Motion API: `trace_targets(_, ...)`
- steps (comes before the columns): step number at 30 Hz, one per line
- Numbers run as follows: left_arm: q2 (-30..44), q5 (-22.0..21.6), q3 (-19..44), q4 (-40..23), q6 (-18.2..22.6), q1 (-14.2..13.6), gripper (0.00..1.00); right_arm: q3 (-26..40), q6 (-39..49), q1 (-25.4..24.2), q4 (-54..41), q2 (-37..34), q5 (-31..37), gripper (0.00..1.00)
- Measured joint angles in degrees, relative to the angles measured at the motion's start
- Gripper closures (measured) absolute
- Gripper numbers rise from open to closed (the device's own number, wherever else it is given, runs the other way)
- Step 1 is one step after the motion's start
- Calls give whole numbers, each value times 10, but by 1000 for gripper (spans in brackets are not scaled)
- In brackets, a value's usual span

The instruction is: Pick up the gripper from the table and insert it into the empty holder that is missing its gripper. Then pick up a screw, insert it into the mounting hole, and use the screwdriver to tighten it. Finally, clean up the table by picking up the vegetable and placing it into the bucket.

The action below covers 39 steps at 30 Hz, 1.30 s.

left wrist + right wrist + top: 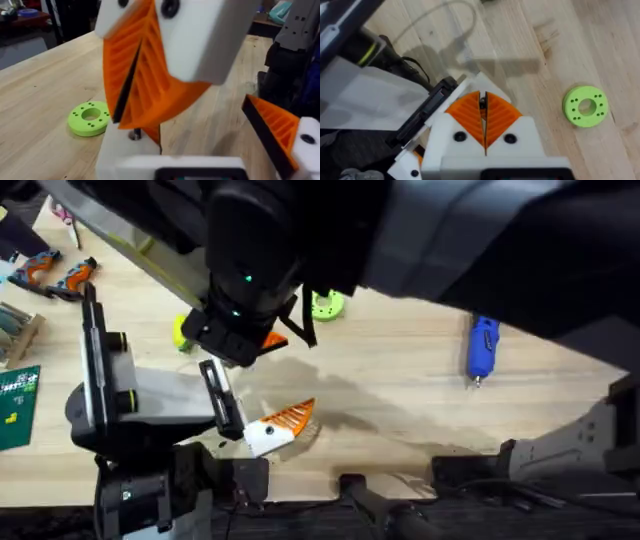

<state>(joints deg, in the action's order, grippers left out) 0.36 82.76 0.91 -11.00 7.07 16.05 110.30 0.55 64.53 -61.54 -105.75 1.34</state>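
Observation:
My right gripper (482, 102) reaches across from the right and is shut, its orange ribbed fingers (145, 85) pressed together on a small dark screw (134, 134) at their tips. The tips sit right over the white holder (114, 152), which is one side of my left gripper (200, 150). That gripper is open and its other finger (277, 132) carries an orange ribbed tip. From overhead, the left gripper (283, 425) lies low near the table's front edge, under the dark right gripper (262, 340). The blue screwdriver (483, 348) rests at the right. The yellow-green vegetable (181, 332) peeks out beside the right arm. The bucket is out of view.
A lime-green disc (326, 304) with a centre hole lies behind the grippers, also seen as the disc (585, 105) and the disc (90, 118). Pink-handled scissors (62, 215), orange-handled tools (45, 272) and a green board (18, 405) line the left side.

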Motion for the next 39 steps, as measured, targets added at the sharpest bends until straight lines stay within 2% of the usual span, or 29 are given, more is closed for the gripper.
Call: trace_targets(39,0,0,0,0,0,0,15,-2,-10,-6,3,0,-1,995)
